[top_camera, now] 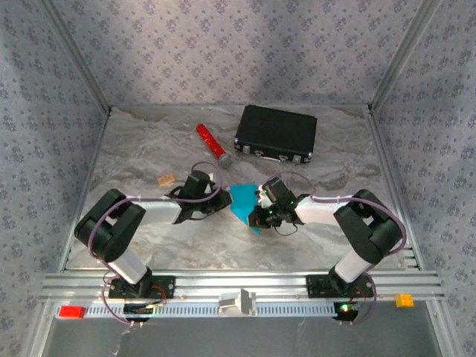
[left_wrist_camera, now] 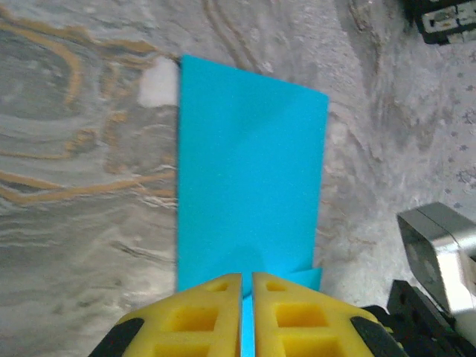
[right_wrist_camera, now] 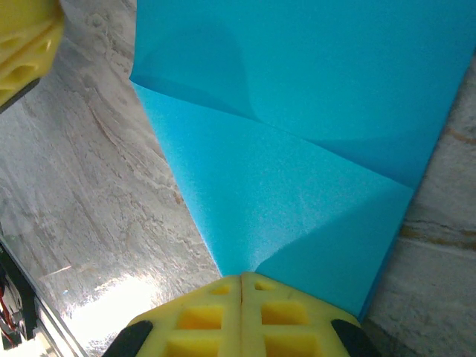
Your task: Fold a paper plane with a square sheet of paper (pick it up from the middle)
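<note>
One pinch on folded cyan paper sheet (left_wrist_camera: pixel 249 171): left gripper (left_wrist_camera: pixel 247 288) part open, right gripper (right_wrist_camera: pixel 242 286) clamped on edge nearest it. I'd avoid tearing.

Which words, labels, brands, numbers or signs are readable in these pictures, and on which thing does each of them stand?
No text can be read in any view.
paper: plain blue, no print.
case: black, no label visible.
red tube: no marking visible at this size.
tan block: too small to tell.
</note>
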Tool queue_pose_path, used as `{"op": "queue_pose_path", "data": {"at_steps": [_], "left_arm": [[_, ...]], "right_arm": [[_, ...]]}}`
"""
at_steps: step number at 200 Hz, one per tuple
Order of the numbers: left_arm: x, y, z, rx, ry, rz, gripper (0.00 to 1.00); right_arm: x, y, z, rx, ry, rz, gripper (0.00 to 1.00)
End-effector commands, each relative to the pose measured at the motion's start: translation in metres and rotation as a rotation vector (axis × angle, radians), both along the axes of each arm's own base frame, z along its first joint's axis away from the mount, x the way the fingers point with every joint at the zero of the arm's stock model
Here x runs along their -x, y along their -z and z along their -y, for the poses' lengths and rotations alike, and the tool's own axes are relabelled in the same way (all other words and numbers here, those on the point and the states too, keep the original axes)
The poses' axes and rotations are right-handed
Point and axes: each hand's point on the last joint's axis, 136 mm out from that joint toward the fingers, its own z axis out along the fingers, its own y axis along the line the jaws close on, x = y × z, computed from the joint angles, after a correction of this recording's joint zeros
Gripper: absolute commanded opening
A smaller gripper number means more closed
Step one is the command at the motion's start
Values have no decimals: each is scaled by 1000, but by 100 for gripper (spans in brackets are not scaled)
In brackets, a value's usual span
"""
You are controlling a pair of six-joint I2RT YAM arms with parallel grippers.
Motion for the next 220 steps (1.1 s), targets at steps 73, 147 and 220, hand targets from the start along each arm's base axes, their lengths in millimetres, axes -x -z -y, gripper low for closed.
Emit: {"op": "queue_pose_path", "data": {"at_steps": [73,147,220], "left_arm": [[20,32,30,-39,109,-76,9],[33,59,11,-128,102,-130,7],[32,59,12,-128,104,-133,7]], "right_arm": [[11,21,25,107,29,-61,1],[-8,-25,-17,-27,-34,6,4],[-16,5,-22,65,-51,-15,5]]}}
